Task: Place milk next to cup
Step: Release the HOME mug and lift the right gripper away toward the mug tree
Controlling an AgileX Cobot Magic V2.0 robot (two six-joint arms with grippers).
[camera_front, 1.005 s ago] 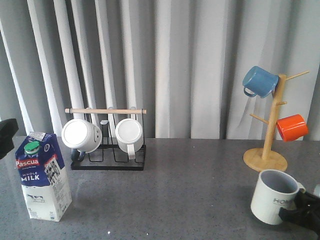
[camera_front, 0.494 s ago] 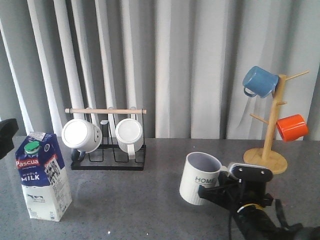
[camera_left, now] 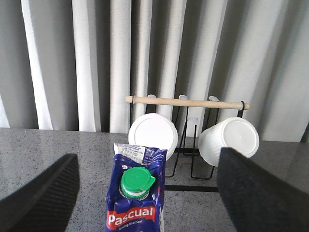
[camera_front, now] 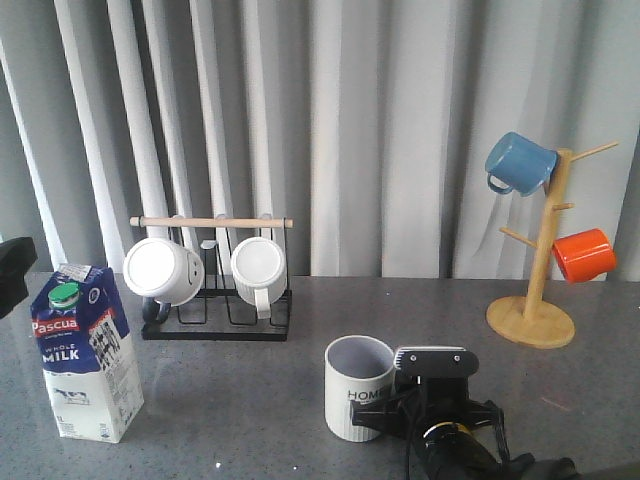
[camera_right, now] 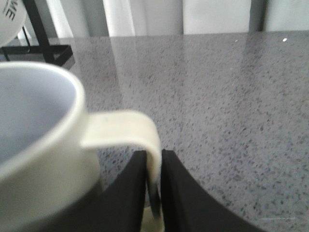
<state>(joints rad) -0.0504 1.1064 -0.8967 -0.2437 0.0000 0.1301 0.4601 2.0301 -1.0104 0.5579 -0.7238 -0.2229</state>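
A: Grey speckled stone tabletop (camera_front: 300,330), checked against the earlier front pictures. What differs?

B: The pale ribbed ceramic "HOME" mug (camera_front: 358,388) has travelled leftward. A second ago it sat at the table's right near edge; half a second ago it was right of centre; now it stands near the middle front, upright. The right gripper (camera_front: 400,410) has come along with it.

A: State of that gripper?

B: Pinching the mug's handle. The right wrist view shows the two black fingers (camera_right: 176,193) pressed against either side of the pale handle loop.

A: And the left gripper (camera_left: 145,193)?

B: Spread wide, its dark fingers well apart on either side of the carton, touching nothing. Unmoved since the earlier pictures.

A: The tall blue-and-white milk carton with the green cap (camera_front: 86,352)?

B: Upright at the table's left front, position unchanged, well apart from the mug. Cap on.

A: Contents of the containers?

B: The mug's greyish interior looks bare in the front view. The black wire rack with a wooden rail (camera_front: 215,300) holds two white mugs (camera_front: 163,271) lying on their sides. The wooden mug tree (camera_front: 535,290) carries a blue mug (camera_front: 518,163) and an orange mug (camera_front: 583,254).
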